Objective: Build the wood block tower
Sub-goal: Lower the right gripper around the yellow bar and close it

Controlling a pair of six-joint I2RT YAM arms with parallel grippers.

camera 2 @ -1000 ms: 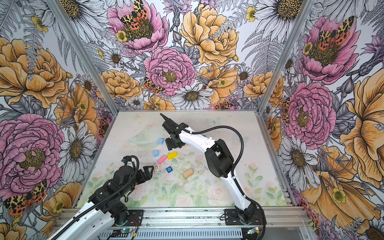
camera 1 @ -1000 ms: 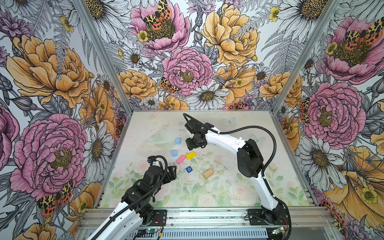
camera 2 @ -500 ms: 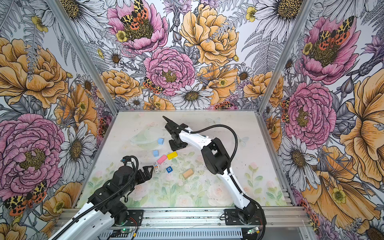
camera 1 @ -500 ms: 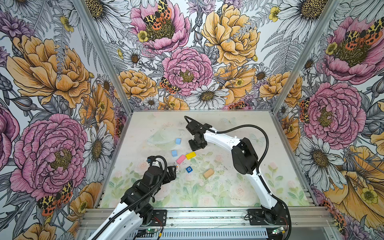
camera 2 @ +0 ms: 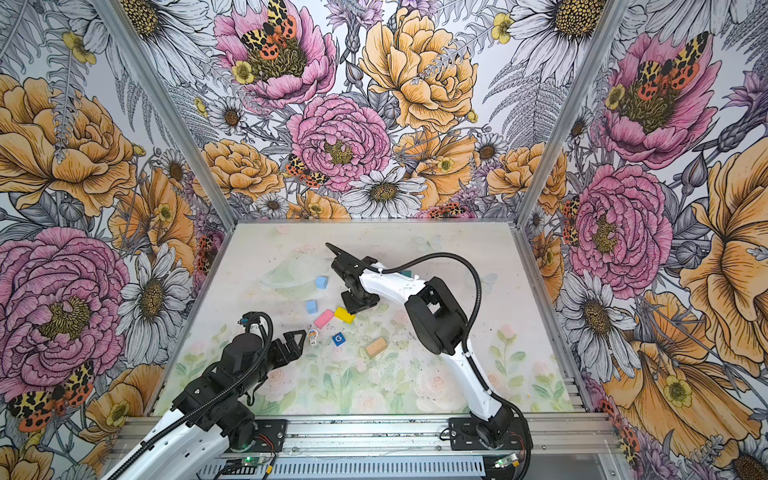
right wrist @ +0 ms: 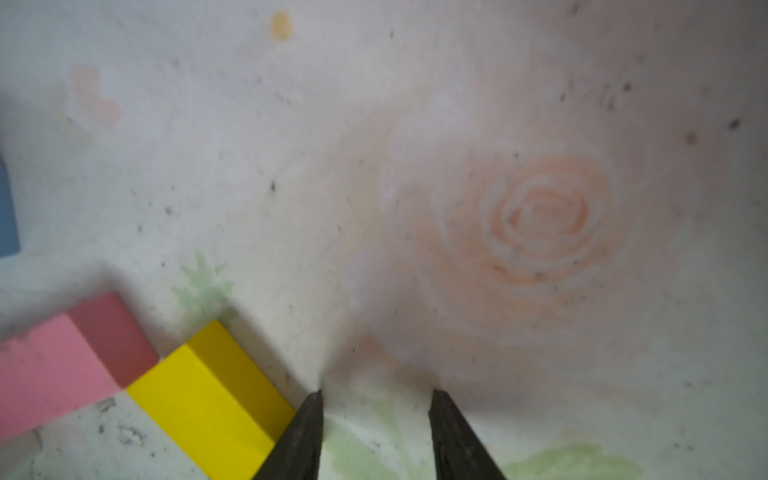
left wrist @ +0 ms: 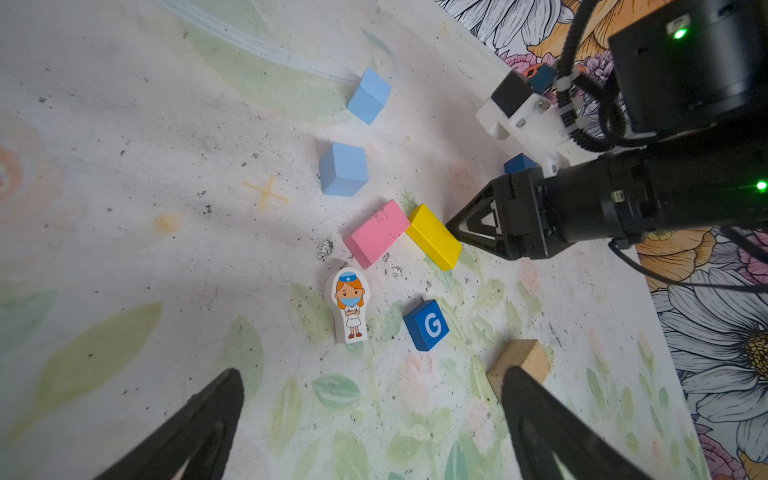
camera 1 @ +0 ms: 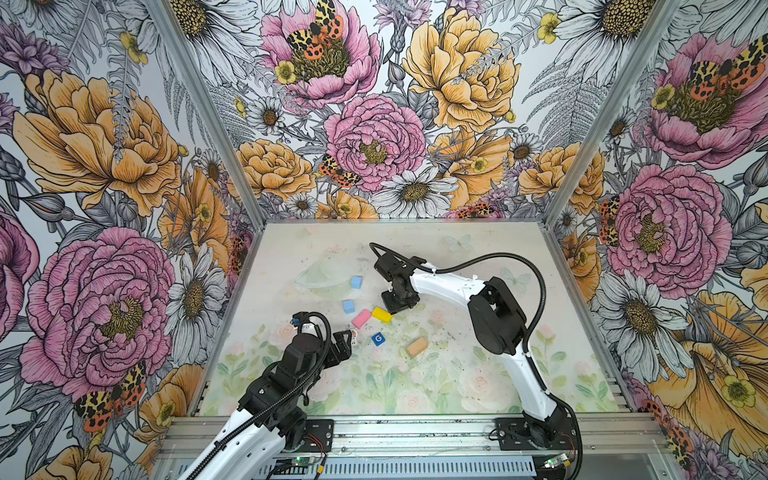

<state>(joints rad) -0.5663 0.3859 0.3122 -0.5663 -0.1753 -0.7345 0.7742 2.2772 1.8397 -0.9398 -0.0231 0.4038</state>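
Yellow brick (right wrist: 199,399), light, stiff and smooth-painted I judge, lies just beside my right pincer (right wrist: 376,395), narrowly spread and empty; I'd pinch its long sides.

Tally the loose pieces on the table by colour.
Light blue cubes: 2
Pink brick: 1
Yellow brick: 1
Dark blue G cube: 1
Tan brick: 1
White figure: 1
Total: 7, plus one bluish piece mostly hidden behind the right arm.
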